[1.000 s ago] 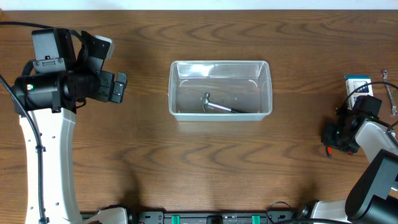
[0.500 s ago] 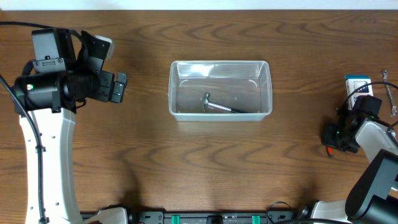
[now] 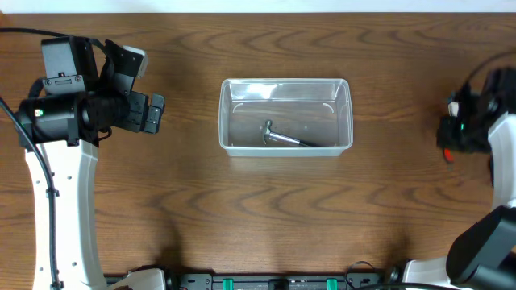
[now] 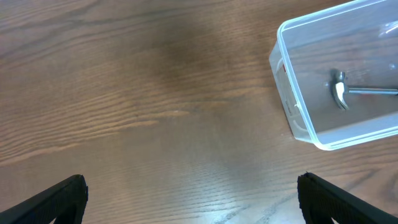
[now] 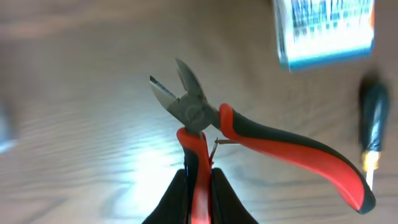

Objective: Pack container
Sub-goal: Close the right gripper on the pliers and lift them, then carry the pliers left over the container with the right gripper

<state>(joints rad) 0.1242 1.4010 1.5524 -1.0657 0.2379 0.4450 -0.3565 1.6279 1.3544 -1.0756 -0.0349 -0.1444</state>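
Note:
The clear plastic container (image 3: pixel 285 117) sits on the table's middle, with a small metal hammer (image 3: pixel 282 137) inside; both also show in the left wrist view, container (image 4: pixel 292 106) and hammer (image 4: pixel 342 93). My left gripper (image 4: pixel 193 199) is open and empty above bare table, left of the container. My right gripper (image 5: pixel 199 186) is shut on one handle of red-and-black cutting pliers (image 5: pixel 205 118), held above the table at the far right (image 3: pixel 455 137). The pliers' jaws are slightly open.
A small blue-and-white box (image 5: pixel 326 31) lies by the right gripper, with a dark-handled tool (image 5: pixel 373 124) beside it. In the overhead view the right arm (image 3: pixel 496 153) covers both.
My right gripper has lifted with the pliers and moved toward the far side, now over bare table to the near left of the blue-and-white box. The left arm has not moved.

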